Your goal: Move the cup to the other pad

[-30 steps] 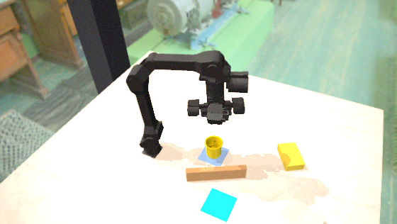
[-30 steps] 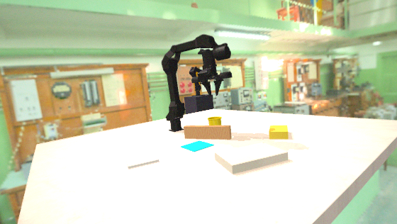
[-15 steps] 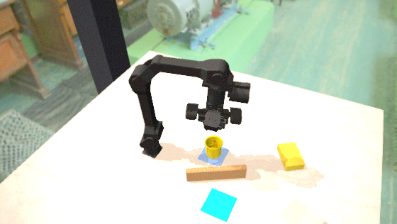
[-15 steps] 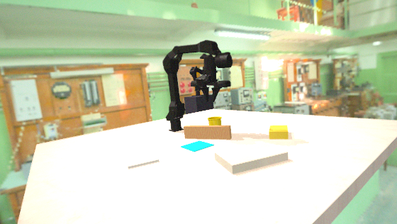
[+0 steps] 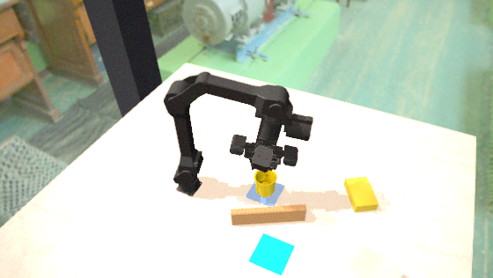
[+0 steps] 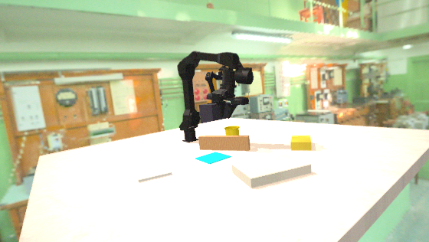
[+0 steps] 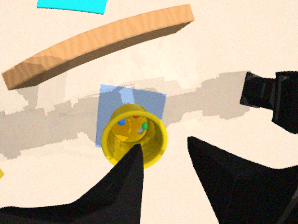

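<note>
Yellow cup [image 5: 265, 186] [image 6: 231, 131] [image 7: 108, 142] on blue pad [image 5: 278, 192] [image 7: 106, 104]

The gripper [image 5: 265, 169] [image 6: 230, 116] [image 7: 164, 146] is descending, its fingertips now coming closer to the cup [image 5: 265, 184] [image 6: 231, 131] [image 7: 131, 137] than in the earlier frames. The arm's forearm [image 5: 231, 89] [image 6: 207, 57] is tilting downward toward the wrist.
</note>
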You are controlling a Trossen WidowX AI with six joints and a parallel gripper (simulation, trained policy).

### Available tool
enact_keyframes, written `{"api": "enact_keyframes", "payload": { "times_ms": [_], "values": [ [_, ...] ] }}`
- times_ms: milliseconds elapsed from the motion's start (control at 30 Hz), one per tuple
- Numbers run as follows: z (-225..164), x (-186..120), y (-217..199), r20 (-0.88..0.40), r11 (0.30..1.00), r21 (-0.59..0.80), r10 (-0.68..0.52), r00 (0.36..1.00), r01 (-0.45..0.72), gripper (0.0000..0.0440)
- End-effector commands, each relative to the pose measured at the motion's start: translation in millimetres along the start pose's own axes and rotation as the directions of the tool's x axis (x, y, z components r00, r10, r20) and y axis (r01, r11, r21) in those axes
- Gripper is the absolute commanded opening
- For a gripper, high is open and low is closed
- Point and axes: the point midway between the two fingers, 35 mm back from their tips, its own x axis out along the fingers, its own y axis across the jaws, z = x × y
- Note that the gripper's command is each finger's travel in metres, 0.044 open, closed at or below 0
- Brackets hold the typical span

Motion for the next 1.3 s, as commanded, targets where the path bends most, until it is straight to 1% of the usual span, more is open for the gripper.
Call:
{"api": "enact_keyframes", "payload": {
  "times_ms": [0,600,1067,1133,1167,1267],
  "values": [
    [0,12,0,0.01,0.999,0.013,-0.032,0.999,0.032,0.0161],
    [-4,61,0,0.035,0.995,-0.016,-0.1,0.994,0.101,0.0172],
    [-1,83,2,0.036,0.996,-0.049,-0.067,0.997,0.069,0.0168],
    [-1,86,2,0.036,0.997,-0.055,-0.06,0.998,0.062,0.016],
    [0,87,3,0.037,0.997,-0.057,-0.057,0.998,0.059,0.0145],
    [1,90,4,0.04,0.997,-0.066,-0.047,0.998,0.05,0.0079]
  ]
}}
